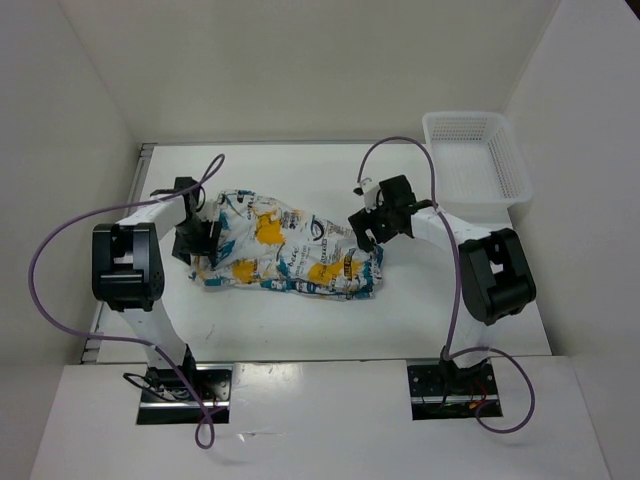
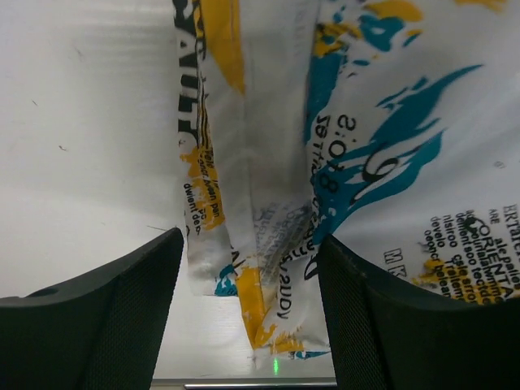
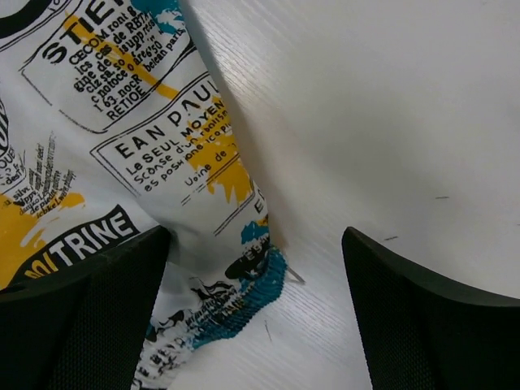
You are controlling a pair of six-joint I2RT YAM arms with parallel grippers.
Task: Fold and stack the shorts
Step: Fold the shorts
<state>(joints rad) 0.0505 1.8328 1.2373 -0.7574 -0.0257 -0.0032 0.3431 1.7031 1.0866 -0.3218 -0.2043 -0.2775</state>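
The shorts (image 1: 290,255), white cloth with yellow and teal patches and dark lettering, lie crumpled and spread across the middle of the table. My left gripper (image 1: 197,243) is at their left end. In the left wrist view it (image 2: 248,317) stands open, with a bunched edge of the shorts (image 2: 268,244) between the fingers (image 2: 106,317), not pinched. My right gripper (image 1: 372,228) is at the shorts' right end. It (image 3: 256,317) is open too, with a teal ribbed edge of the shorts (image 3: 236,292) next to the left finger (image 3: 81,317).
A white plastic mesh basket (image 1: 470,120) stands at the back right corner of the white table (image 1: 300,320). White walls enclose the table on three sides. Purple cables loop off both arms.
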